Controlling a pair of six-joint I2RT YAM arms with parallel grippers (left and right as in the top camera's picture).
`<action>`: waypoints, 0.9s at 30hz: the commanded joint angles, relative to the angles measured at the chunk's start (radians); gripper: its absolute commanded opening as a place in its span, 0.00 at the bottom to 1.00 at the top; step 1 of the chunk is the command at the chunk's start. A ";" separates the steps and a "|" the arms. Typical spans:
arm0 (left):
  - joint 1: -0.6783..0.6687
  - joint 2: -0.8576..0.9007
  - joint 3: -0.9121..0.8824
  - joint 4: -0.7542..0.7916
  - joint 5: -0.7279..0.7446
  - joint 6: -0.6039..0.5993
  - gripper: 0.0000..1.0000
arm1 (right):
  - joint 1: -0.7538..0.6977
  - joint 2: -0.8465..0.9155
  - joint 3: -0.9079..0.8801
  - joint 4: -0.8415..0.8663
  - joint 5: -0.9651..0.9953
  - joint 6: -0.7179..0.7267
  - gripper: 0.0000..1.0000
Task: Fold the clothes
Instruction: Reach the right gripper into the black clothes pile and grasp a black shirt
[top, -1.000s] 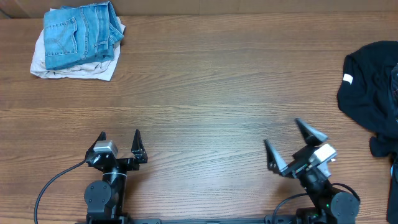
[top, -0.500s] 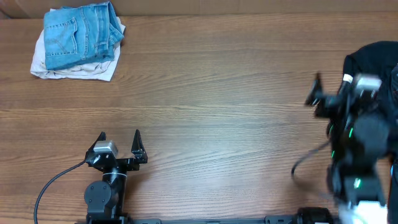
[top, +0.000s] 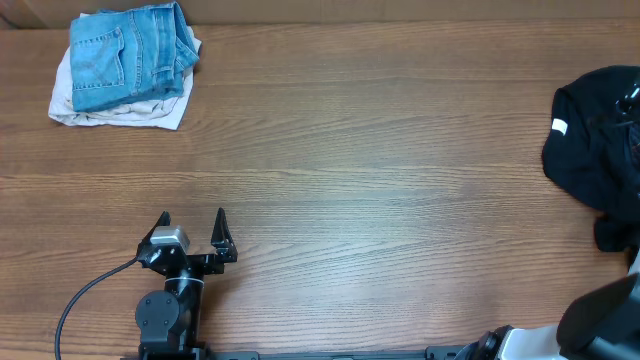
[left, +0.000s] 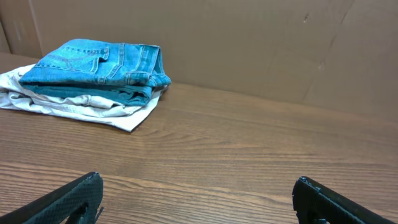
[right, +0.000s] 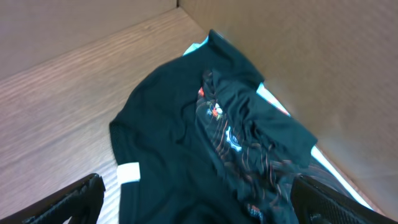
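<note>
a second ago the right hand (right: 196, 193) was at the robot's near edge of the counter (top: 350, 150); it has since swung out over the far right side, and only a blurred part of its arm shows in the overhead view. the wrist view now looks down on the black jersey (right: 186, 137), with the two fingers spread wide apart and nothing between them. the left hand (top: 192, 220) has not moved; its fingers are also apart and empty. judged from this, the fold has not begun, and the right arm is only arriving for a first grab.

the jersey lies just below and ahead of the right hand, and well away to the right of the left hand. it is a crumpled heap, not spread. its long axis runs roughly away from the right hand, toward the cardboard wall (right: 298, 56). a white tag (right: 129, 172) sits on the edge nearest the hand's left finger, and small logos (right: 214, 111) show in a rumpled fold. which end is collar or hem cannot be told.
</note>
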 joint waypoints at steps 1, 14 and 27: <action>0.006 -0.008 -0.004 0.000 -0.010 0.023 1.00 | -0.037 0.046 0.035 0.060 -0.009 0.001 1.00; 0.006 -0.008 -0.004 0.000 -0.010 0.023 1.00 | -0.186 0.368 0.035 0.220 0.022 -0.141 1.00; 0.006 -0.008 -0.004 0.000 -0.010 0.023 1.00 | -0.269 0.545 0.117 0.312 -0.012 -0.222 1.00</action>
